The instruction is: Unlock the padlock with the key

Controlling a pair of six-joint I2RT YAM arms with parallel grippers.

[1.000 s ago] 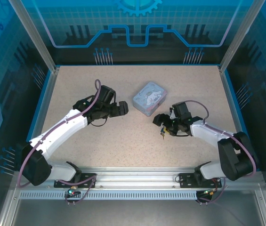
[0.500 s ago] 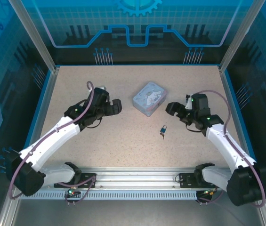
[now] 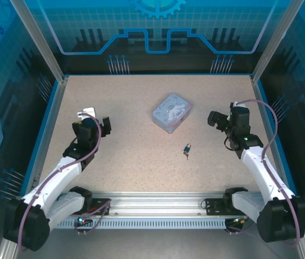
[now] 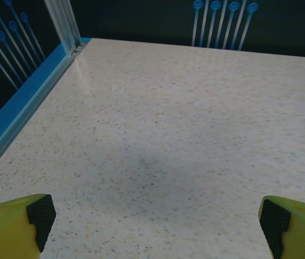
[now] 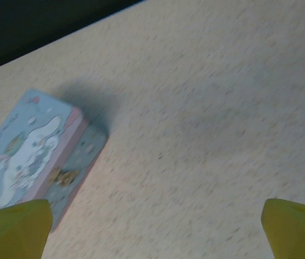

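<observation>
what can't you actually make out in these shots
Top view: the padlock is too small to tell whether its shackle is open.
Right wrist view: the tin is blurred, cut off by the left edge and partly behind a finger.
Left wrist view: both fingers are cut off by the bottom edge.

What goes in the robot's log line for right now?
left gripper open, empty | right gripper open, empty | padlock lying free | tin beyond it, apart
</observation>
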